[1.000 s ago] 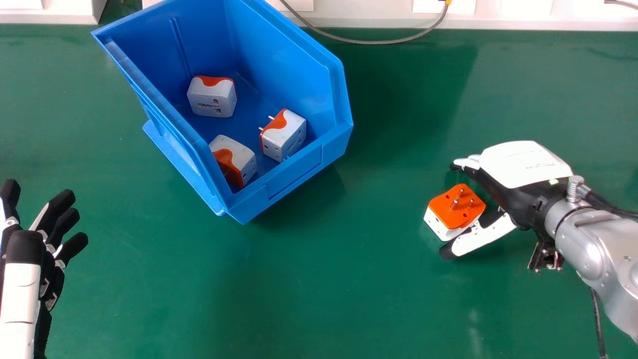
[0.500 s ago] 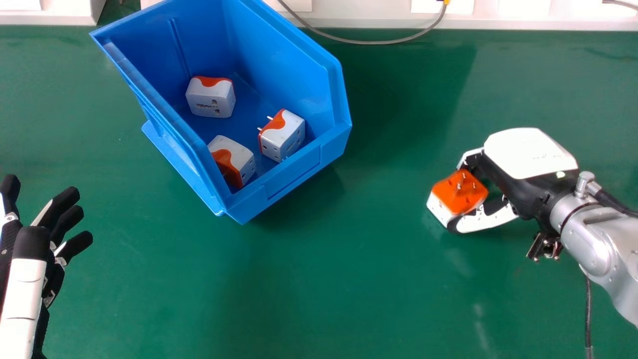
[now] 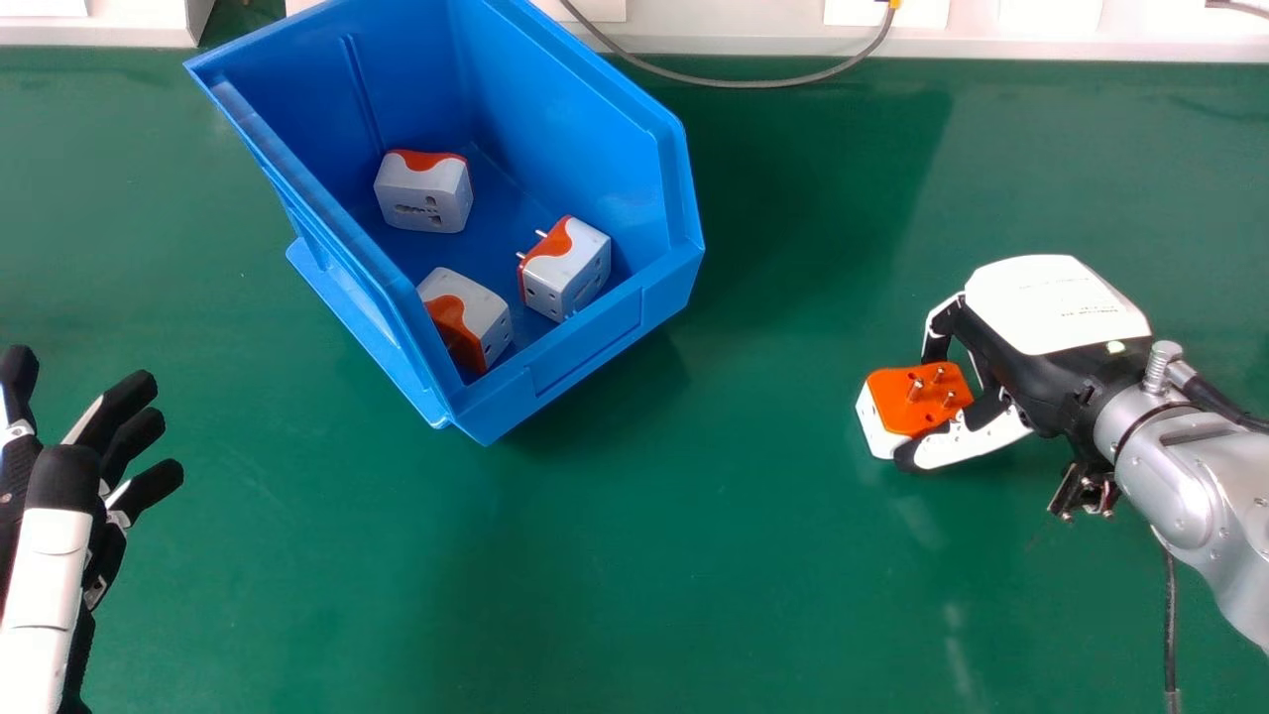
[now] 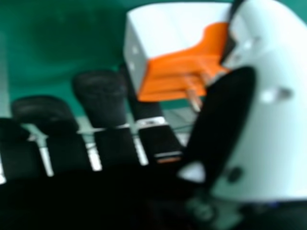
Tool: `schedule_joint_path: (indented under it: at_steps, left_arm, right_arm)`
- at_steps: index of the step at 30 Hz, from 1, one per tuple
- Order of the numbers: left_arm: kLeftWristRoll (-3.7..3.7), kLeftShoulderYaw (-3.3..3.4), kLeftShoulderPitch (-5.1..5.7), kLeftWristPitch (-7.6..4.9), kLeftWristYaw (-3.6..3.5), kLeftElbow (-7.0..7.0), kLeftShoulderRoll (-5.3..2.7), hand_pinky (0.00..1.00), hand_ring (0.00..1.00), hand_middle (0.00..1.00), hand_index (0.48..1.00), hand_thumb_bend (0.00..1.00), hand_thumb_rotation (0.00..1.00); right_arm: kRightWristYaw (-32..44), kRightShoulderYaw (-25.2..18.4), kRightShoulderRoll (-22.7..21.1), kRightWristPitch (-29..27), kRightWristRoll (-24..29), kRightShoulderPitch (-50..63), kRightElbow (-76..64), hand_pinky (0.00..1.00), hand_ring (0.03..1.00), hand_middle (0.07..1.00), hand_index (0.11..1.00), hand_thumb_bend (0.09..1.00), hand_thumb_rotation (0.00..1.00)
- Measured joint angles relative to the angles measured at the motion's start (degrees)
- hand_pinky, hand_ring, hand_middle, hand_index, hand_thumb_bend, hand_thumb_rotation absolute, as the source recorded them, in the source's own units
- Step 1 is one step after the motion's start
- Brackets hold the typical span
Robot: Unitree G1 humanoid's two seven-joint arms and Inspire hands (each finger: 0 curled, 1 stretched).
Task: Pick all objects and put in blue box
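plug adapter grasped by right hand, apart from blue box

the right hand (image 3: 1051,302) is located over the right side of the green table (image 3: 694,545). its fingers are curled and, together with the thumb (image 4: 223,112), grasp the held adapter (image 3: 917,402). the held adapter is white with an orange face; in the head view this face is directed upward and its metal pins (image 3: 915,391) project from it. in the right hand view, the held adapter is seated between the thumb and the nearest finger. whether the underside of the held adapter contacts the table cannot be told.

the left hand (image 3: 61,481) is located at the left edge of the head view. its fingers are released and spread slightly, gripping nothing.

the blue box (image 3: 595,362) stands on the table, well apart from the right hand, toward the robot's left. it contains three white and orange adapters, spaced apart on its floor: the far adapter (image 3: 421,198); the right adapter (image 3: 575,278), its pins directed toward the far left; and the near adapter (image 3: 486,309), beside the near left wall, its orange face toward that wall.

a grey cable (image 3: 773,83) forms a loop at the far edge of the table.
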Motion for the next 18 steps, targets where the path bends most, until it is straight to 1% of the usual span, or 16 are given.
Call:
schedule_joint_path:
  at_steps: [3, 7, 9, 10, 14, 17, 18]
  left_arm:
    - [0.00, 0.00, -0.48, 0.11, 0.01, 0.00, 0.08, 0.83, 0.90, 0.90, 0.968, 0.88, 0.89]
    - [-0.03, -0.02, -1.23, 0.46, -0.07, 0.01, 0.26, 0.83, 0.90, 0.90, 0.966, 0.88, 0.88]
    - [-0.14, 0.03, -1.32, 0.72, 0.04, 0.07, 0.27, 0.83, 0.89, 0.90, 0.965, 0.88, 0.88]
    - [-0.17, 0.01, -1.64, 0.88, 0.06, 0.07, 0.28, 0.83, 0.89, 0.90, 0.963, 0.88, 0.88]
    - [-0.23, -0.07, -1.99, 1.51, 0.36, 0.03, 0.27, 0.82, 0.89, 0.90, 0.962, 0.88, 0.88]
    - [-0.21, -0.16, -2.13, 2.42, 0.79, -0.07, 0.26, 0.82, 0.89, 0.90, 0.960, 0.88, 0.87]
    - [-0.20, -0.16, -2.13, 2.44, 0.80, -0.07, 0.26, 0.82, 0.89, 0.90, 0.960, 0.88, 0.87]
  right_arm:
    - [1.8, -0.6, 0.0, 1.4, 0.9, 0.3, -2.9, 0.08, 0.108, 0.166, 0.161, 0.336, 0.35]
    - [4.0, -3.5, -0.2, 3.7, 2.8, 3.7, -14.2, 0.07, 0.107, 0.167, 0.163, 0.336, 0.33]
    - [4.2, -4.8, -0.1, 3.3, 4.3, 6.5, -20.7, 0.07, 0.102, 0.161, 0.163, 0.336, 0.33]
    - [4.8, -6.0, 0.0, 3.0, 6.2, 9.0, -26.0, 0.05, 0.090, 0.148, 0.159, 0.335, 0.32]
    - [8.0, -7.3, 0.6, 1.7, 9.4, 12.6, -35.4, 0.04, 0.079, 0.136, 0.153, 0.335, 0.31]
    - [11.4, -9.0, 1.1, 1.3, 12.5, 13.7, -42.6, 0.03, 0.073, 0.128, 0.147, 0.336, 0.29]
    - [11.4, -9.1, 1.1, 1.3, 12.6, 13.7, -42.9, 0.03, 0.073, 0.128, 0.147, 0.336, 0.29]
